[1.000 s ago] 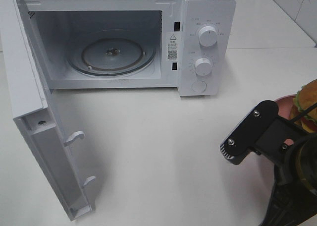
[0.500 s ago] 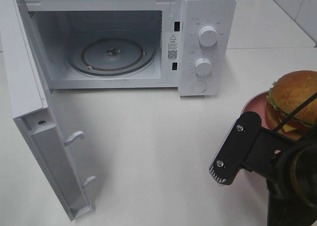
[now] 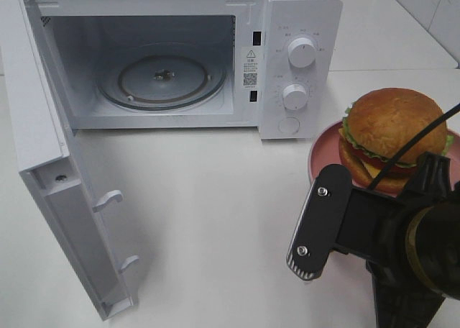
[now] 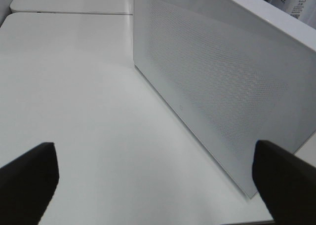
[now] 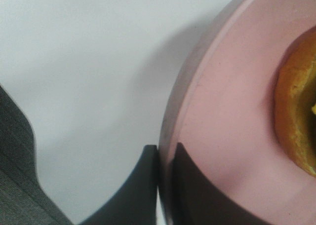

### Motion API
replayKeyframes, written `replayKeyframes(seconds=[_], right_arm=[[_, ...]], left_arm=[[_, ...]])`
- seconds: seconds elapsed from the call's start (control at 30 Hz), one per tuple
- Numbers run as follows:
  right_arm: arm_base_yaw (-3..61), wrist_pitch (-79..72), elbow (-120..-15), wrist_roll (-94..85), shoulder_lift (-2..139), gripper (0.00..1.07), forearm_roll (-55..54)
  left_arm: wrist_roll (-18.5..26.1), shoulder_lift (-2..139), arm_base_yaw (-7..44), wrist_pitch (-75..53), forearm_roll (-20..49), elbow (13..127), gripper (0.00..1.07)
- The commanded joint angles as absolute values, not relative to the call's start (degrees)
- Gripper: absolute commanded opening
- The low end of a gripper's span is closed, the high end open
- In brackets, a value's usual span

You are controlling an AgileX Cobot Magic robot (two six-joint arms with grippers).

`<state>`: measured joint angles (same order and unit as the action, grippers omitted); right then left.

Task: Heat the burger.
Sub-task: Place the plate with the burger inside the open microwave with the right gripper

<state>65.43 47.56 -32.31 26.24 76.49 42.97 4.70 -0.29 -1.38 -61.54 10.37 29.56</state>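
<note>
Burger (image 3: 392,130) seated on pink plate (image 3: 322,155), plate rim pinched by right gripper (image 5: 165,151); left gripper (image 4: 155,180) spread wide beside white microwave (image 3: 302,11), door (image 3: 43,126) wide open.

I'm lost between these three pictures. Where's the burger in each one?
High camera: the burger sits at the right, on the pink plate near the microwave.
Left wrist camera: not in it; just microwave and table.
Right wrist camera: a sliver of burger on that plate.
Shared landmark: the pink plate, its rim pinched by the right claw.
</note>
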Motion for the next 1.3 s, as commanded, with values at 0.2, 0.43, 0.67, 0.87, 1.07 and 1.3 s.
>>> replayKeyframes(seconds=[0.2,0.43,0.67,0.87,1.07,1.3], right_arm=[[65.66,45.15,-32.49,21.26,76.03,0.0,48.3],[65.66,42.06,-32.49,16.56,76.03,0.0,49.16],[65.66,40.85,-32.49,11.97,76.03,0.0,51.22],[65.66,38.16,-32.49,10.94,76.03,0.0,51.68],[65.6,34.49,-32.49,6.53,76.03,0.0,52.08],[65.55,33.86,-32.49,5.79,76.03,0.0,51.97]], left_arm=[[4.53,-1.26,-1.15,-61.02,10.37,29.45,1.0],[4.53,-1.26,-1.15,-61.02,10.37,29.45,1.0],[4.53,-1.26,-1.15,-61.02,10.37,29.45,1.0],[4.53,-1.26,-1.15,-61.02,10.37,29.45,1.0],[4.53,-1.26,-1.15,-61.02,10.37,29.45,1.0],[4.53,-1.26,-1.15,-61.02,10.37,29.45,1.0]])
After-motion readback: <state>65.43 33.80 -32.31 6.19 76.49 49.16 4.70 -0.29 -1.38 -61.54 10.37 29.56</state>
